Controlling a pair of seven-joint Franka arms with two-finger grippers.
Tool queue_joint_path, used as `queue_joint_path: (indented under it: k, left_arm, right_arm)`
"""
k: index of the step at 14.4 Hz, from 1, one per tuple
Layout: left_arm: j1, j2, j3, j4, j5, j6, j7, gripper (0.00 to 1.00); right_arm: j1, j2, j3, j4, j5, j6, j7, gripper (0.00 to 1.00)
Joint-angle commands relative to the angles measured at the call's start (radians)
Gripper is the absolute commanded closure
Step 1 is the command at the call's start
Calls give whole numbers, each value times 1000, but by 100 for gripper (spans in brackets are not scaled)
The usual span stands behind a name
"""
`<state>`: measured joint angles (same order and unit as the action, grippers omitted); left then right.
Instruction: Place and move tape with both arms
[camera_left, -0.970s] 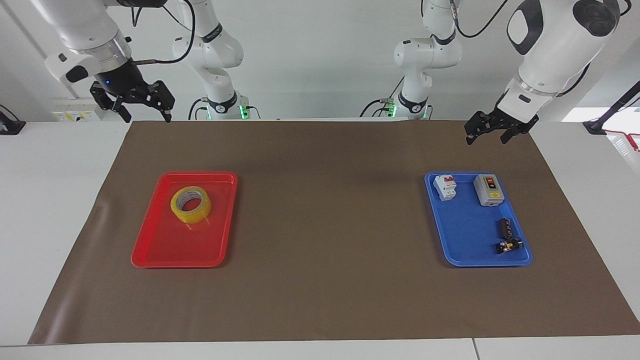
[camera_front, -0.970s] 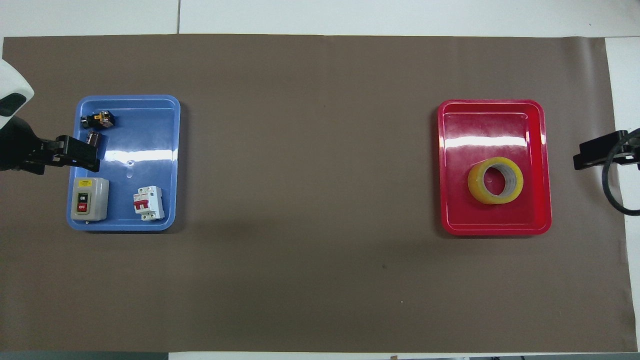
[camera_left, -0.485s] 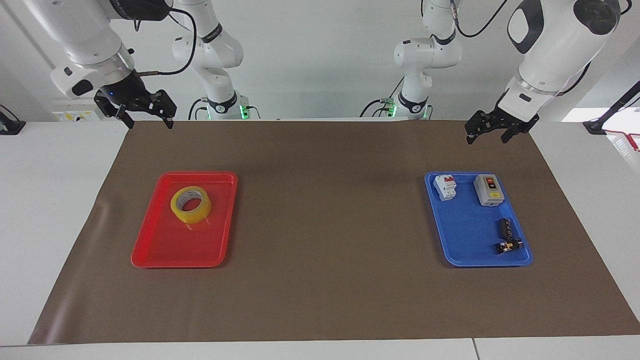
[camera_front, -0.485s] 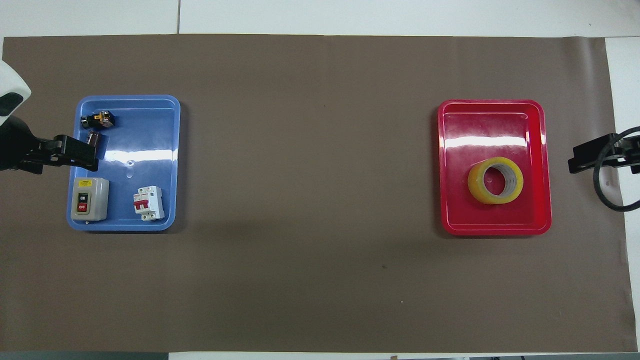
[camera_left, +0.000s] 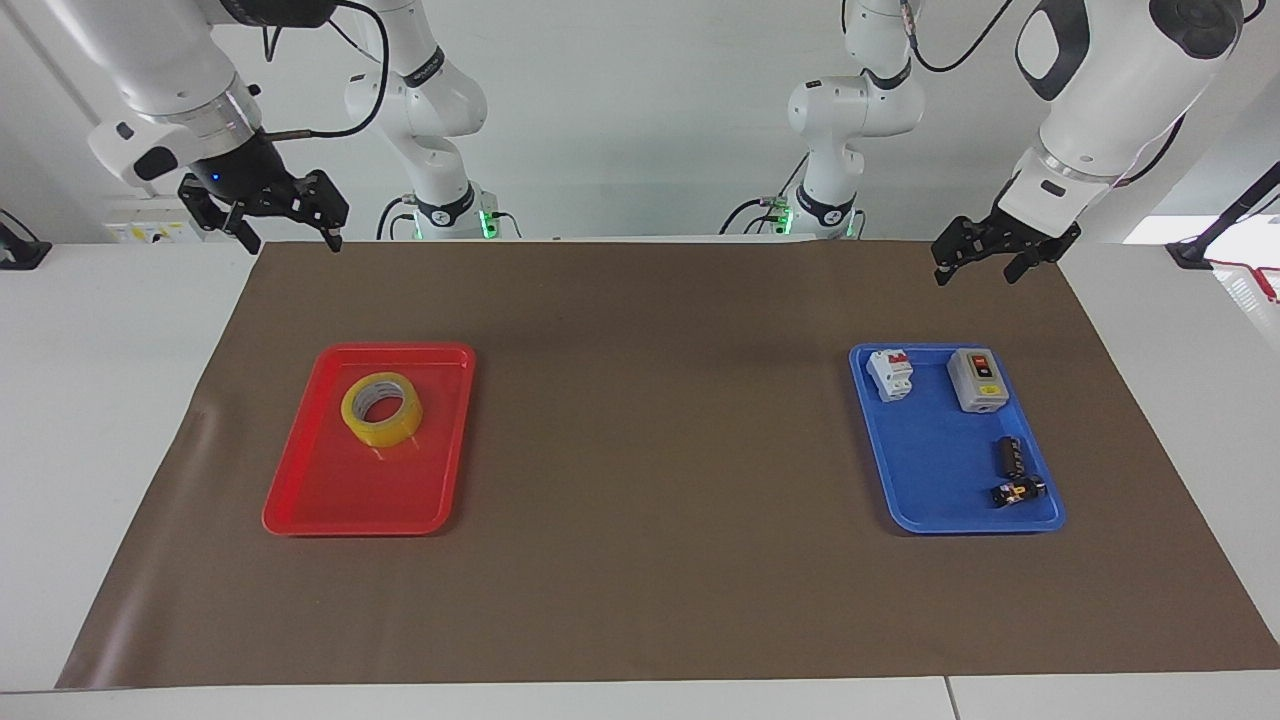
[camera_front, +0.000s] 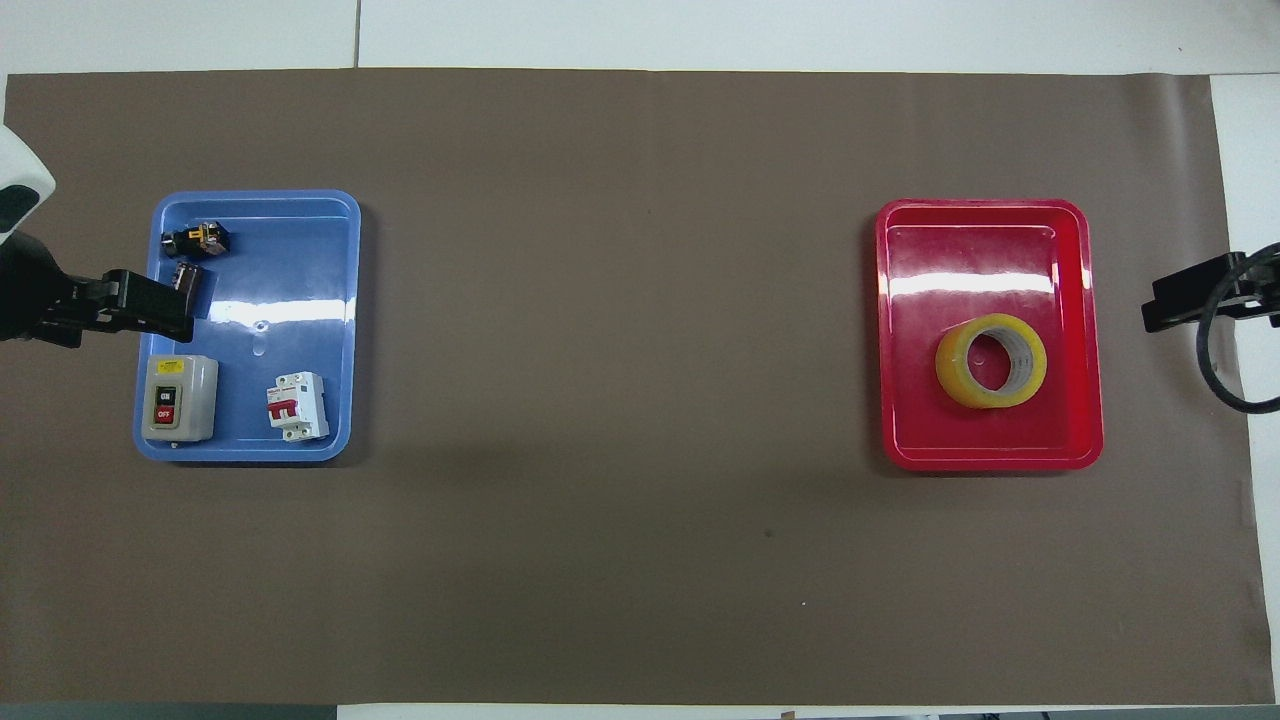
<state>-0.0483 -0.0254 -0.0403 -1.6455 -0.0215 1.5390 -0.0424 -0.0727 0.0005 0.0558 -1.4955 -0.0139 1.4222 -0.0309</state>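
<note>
Right claw (camera_left: 287, 237), jaws spread and holding nothing, hangs over the brown mat's (camera_left: 640, 560) side edge, almost where it was half a second ago. On the mat lies a red tray (camera_left: 300, 500), and the tape (camera_left: 381, 409) lies flat in the half of it nearer the robots, unmoved. Toward the left arm's end sits a blue tray (camera_left: 930, 480), unchanged, holding a white breaker (camera_left: 889, 374) with a red lever, a grey switch box (camera_left: 976, 379) whose buttons read ON and OFF in the overhead view, and two small dark parts (camera_left: 1013, 470). Left claw (camera_left: 970, 268), also spread and empty, hangs over the blue tray's outer side edge, barely shifted.
</note>
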Motion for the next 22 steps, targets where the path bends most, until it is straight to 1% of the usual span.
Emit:
queue_joint_path:
  k: [1, 5, 7, 22]
  left_arm:
    - [11, -11, -6, 1, -20, -10, 9, 0]
    - [11, -11, -6, 1, -20, -10, 9, 0]
    - [11, -11, -6, 1, -20, -10, 9, 0]
    - [11, -11, -6, 1, -20, -10, 9, 0]
  right_arm:
    - [7, -10, 10, -22, -40, 34, -14, 0]
    - [5, -8, 12, -20, -34, 31, -11, 0]
    - [4, -14, 12, -23, -23, 3, -15, 0]
    - [2, -16, 12, -26, -9, 8, -17, 0]
